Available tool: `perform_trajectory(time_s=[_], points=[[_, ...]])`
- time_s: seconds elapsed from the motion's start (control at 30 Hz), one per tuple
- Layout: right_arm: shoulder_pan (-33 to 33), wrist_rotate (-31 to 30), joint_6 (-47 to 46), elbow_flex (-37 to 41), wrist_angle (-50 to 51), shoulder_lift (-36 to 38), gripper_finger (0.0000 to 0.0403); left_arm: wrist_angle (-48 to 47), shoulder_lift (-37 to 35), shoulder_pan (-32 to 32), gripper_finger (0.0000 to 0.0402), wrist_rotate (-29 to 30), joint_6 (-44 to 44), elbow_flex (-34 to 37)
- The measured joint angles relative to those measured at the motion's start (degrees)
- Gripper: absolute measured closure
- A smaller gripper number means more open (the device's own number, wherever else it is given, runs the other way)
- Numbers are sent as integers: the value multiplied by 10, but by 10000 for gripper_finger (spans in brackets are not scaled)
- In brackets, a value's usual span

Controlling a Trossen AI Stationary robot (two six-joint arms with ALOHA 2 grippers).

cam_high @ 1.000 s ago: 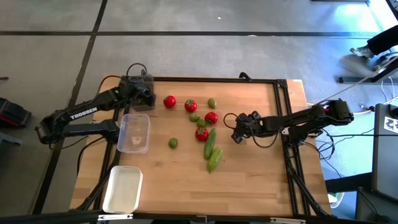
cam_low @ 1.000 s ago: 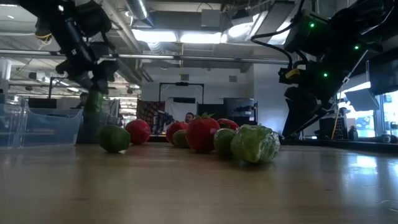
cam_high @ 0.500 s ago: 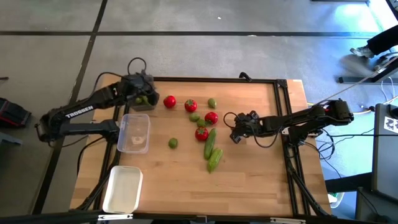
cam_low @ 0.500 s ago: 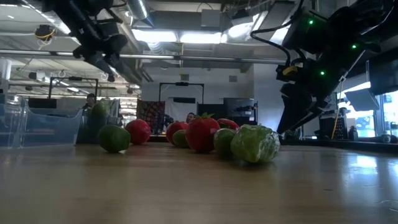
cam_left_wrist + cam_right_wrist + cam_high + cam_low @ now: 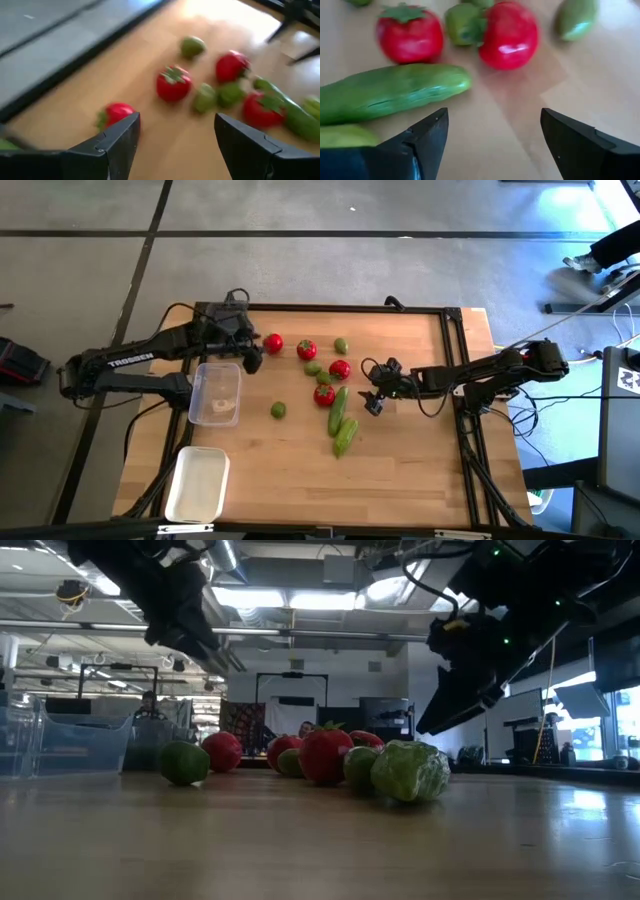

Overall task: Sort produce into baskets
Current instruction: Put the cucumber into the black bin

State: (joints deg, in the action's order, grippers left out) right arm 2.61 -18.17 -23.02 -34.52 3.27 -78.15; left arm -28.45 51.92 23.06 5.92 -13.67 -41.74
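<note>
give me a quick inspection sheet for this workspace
surface: wooden table, dark frame around its edge
job's things: four tomatoes, small green fruits and two cucumbers loose mid-table; clear basket and white basket at the left edge, no produce seen in them; dark basket not clearly visible
clutter: nothing seen
grippers: left gripper open, empty, beside the leftmost tomato; right gripper open, empty, beside the cucumbers
cables: dark loops along the right arm
surroundings: grey floor; a person's foot at upper right
</note>
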Motion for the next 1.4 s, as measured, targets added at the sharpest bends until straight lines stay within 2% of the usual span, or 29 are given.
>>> perform_trajectory(time_s=[0.2, 0.37, 0.6, 0.73, 0.93, 1.1, 1.4], points=[[0, 82, 35, 0, -32, 0, 103, 41, 30, -50, 150, -25, 10, 0], [0, 114, 78, 0, -66, 0, 103, 70, 66, -86, 150, -26, 21, 0], [0, 128, 131, 0, -108, -15, 103, 96, 126, -112, 150, -26, 28, 0], [0, 128, 157, 0, -122, -35, 103, 117, 154, -119, 150, -26, -5, 0], [0, 134, 208, -1, -201, -83, 103, 145, 179, -124, 150, -26, -17, 0], [-5, 137, 268, -12, -216, -114, 103, 146, 182, -123, 150, -26, -33, 0], [-44, 251, 332, -49, -220, -176, 103, 146, 180, -123, 150, -25, -55, 0]])
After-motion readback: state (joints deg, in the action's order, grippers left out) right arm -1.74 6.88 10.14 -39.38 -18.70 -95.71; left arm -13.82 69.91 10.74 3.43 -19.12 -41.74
